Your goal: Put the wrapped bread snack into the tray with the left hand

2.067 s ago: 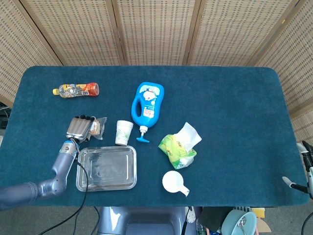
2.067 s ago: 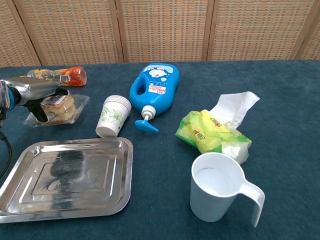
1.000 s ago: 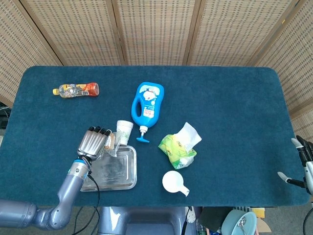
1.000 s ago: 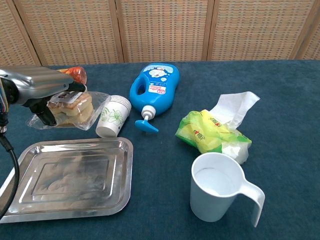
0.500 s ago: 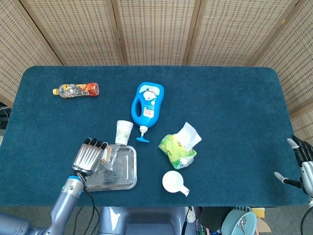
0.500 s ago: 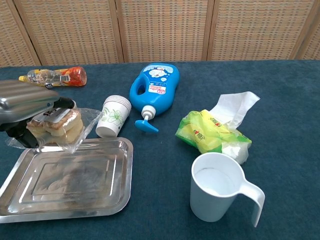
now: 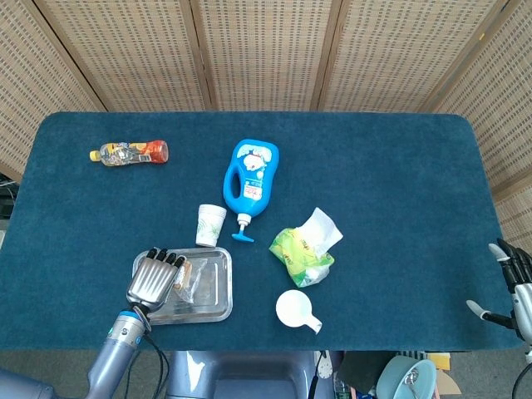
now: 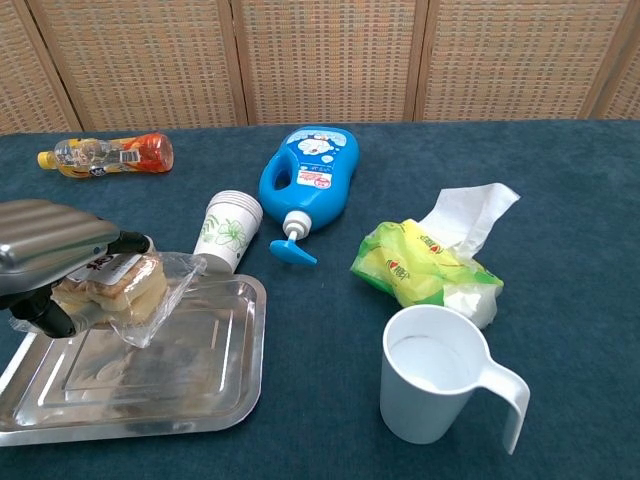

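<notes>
Head view: at lower left of the frame, the robot's left hand (image 7: 155, 278) grasps the wrapped bread snack (image 7: 184, 278) over the steel tray (image 7: 218, 287), knuckles up and the packet pinned beneath the fingers, a hold that looks suited to lowering it flat. Whether the packet touches the tray floor cannot be told from above. At the right edge, the right hand (image 7: 517, 291) hangs over the table's edge, apparently holding nothing, though its fingers are too small to read. A stack of paper cups (image 7: 210, 224) lies just above the tray; a white mug (image 7: 296, 309) sits at lower centre.

Chest view: at left, the left hand (image 8: 45, 255) clamps the wrapped bread snack (image 8: 110, 292) over the far-left part of the tray (image 8: 235, 350), its clear wrapper trailing toward the paper cups (image 8: 226, 233). The tray holds nothing else and the mug (image 8: 440, 375) is empty. Release appears to be the step left.
</notes>
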{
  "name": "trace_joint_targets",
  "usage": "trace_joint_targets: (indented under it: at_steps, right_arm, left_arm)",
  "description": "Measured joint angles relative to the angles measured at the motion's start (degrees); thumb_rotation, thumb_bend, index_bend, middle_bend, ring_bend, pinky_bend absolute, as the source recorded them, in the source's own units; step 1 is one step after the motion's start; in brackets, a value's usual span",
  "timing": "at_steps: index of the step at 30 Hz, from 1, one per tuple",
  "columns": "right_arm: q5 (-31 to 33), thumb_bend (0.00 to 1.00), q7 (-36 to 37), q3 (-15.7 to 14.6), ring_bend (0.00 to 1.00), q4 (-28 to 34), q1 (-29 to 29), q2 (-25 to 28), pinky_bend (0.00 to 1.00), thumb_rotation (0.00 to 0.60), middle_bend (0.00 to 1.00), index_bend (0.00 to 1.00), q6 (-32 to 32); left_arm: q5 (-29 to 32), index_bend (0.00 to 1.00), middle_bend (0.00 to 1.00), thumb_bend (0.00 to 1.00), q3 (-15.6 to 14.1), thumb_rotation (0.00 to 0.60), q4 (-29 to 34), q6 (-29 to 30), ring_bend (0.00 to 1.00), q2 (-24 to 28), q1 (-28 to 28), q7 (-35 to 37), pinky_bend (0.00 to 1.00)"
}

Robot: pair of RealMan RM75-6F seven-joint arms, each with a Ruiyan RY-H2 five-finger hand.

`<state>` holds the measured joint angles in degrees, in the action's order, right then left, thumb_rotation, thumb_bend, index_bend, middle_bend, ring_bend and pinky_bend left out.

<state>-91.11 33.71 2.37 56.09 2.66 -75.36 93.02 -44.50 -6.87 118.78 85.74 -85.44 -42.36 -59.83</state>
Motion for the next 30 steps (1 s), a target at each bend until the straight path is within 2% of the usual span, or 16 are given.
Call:
trace_joint_targets:
  at_steps: [3,5,8,13,22,30]
  right_arm:
    - [0.06,0.13,0.05,0.07,0.0,-0.03,-0.06,-0.07,0.0,0.6,0.0,0.0,0.28]
    - [0.03,0.13,0.08,0.09,0.0,-0.08,-0.19,-0.14,0.0,0.6,0.0,0.0,0.67]
    - [-0.05,0.13,0.14,0.04,0.0,-0.14,-0.35,-0.19,0.0,0.6,0.0,0.0,0.96]
    - [-0.14,0.13,0.11,0.05,0.0,-0.15,-0.46,-0.22,0.0,0.6,0.0,0.0,1.44]
    - [-0.24,0.13,-0.42,0.16,0.0,0.12,-0.33,-0.43,0.0,0.6,0.0,0.0,1.68]
    - [-0.11,0.13,-0.72,0.04,0.0,0.25,-0.37,-0.39,0.0,0.6,0.0,0.0,1.36]
  left_arm:
    - [-0.57,0.4,0.22,0.49,-0.15,0.6,0.78,0.05,0.13,0.23,0.27,-0.33,0.11]
    - [-0.69,0.29,0.11,0.44,-0.24,0.6,1.5,0.07,0.05,0.54,0.47,-0.82,0.05]
    - [-0.5,0.13,0.01,0.38,-0.24,0.6,2.53,0.38,0.0,1.0,0.83,-1.62,0.0]
    - [0.59,0.03,0.0,0.26,0.01,0.6,4.73,1.8,0.0,1.82,1.45,-2.96,0.0]
    - [2.01,0.0,0.0,0.12,0.38,0.6,8.1,3.76,0.0,3.04,2.43,-5.28,0.0]
    - [-1.5,0.0,0.0,0.15,-0.01,0.6,9.12,5.99,0.0,3.68,3.58,-5.62,0.0]
